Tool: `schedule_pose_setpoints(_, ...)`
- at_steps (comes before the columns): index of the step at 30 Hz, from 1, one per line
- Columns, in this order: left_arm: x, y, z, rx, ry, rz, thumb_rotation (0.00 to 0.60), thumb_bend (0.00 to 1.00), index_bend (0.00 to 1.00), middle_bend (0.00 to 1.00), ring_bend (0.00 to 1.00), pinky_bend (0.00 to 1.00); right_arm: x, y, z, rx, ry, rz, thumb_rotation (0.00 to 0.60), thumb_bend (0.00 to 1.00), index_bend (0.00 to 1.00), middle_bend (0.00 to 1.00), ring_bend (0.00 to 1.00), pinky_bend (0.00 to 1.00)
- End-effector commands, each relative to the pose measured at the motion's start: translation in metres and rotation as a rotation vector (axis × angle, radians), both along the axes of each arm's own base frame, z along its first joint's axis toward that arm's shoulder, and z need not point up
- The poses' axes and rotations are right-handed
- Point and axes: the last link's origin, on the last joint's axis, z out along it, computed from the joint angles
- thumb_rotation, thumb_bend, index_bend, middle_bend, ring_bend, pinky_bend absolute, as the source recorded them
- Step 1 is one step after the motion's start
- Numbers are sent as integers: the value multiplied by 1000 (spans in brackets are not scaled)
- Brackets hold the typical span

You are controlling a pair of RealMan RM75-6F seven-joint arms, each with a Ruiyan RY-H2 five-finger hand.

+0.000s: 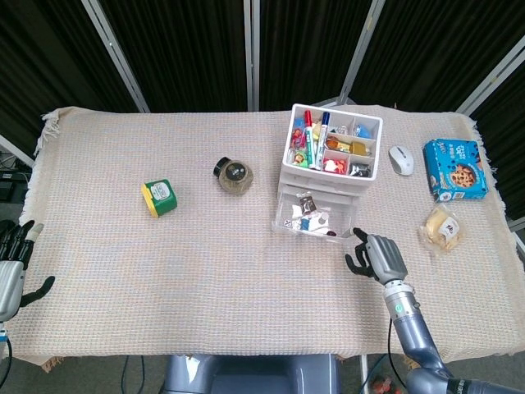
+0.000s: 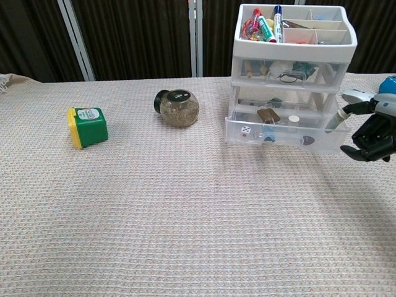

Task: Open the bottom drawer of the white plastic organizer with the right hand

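The right hand (image 1: 377,254), fingers curled at the near right corner of the bottom drawer (image 1: 314,219), sits toward the robot, along its sliding line.

The white plastic organizer (image 1: 335,158) stands at the back of the woven cloth table (image 1: 205,271), with its clear bottom drawer (image 1: 316,220) pulled out in front. The round glass jar (image 1: 235,176) and the green and yellow box (image 1: 160,197) sit to its left. The white computer mouse (image 1: 400,159), the blue cookie box (image 1: 454,169) and the small wrapped snack (image 1: 444,227) lie to its right.
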Motion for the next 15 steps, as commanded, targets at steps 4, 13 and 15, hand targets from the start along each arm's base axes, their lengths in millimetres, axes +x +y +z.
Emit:
schedule_pose_setpoints(4, 0, 0, 0, 0, -1, 0, 600, 288, 0, 0, 0, 0, 7, 1, 9, -29, -33, 22, 600, 254, 283, 866, 867, 683)
schedule_pose_setpoints(13, 0, 0, 0, 0, -2, -1, 600, 288, 0, 0, 0, 0, 39, -15, 41, -128, -51, 106, 600, 179, 324, 917, 910, 683)
schedule_pose_setpoints(15, 0, 0, 0, 0, -4, -1, 600, 288, 0, 0, 0, 0, 46, -22, 44, -139, -18, 128, 600, 174, 357, 956, 944, 685)
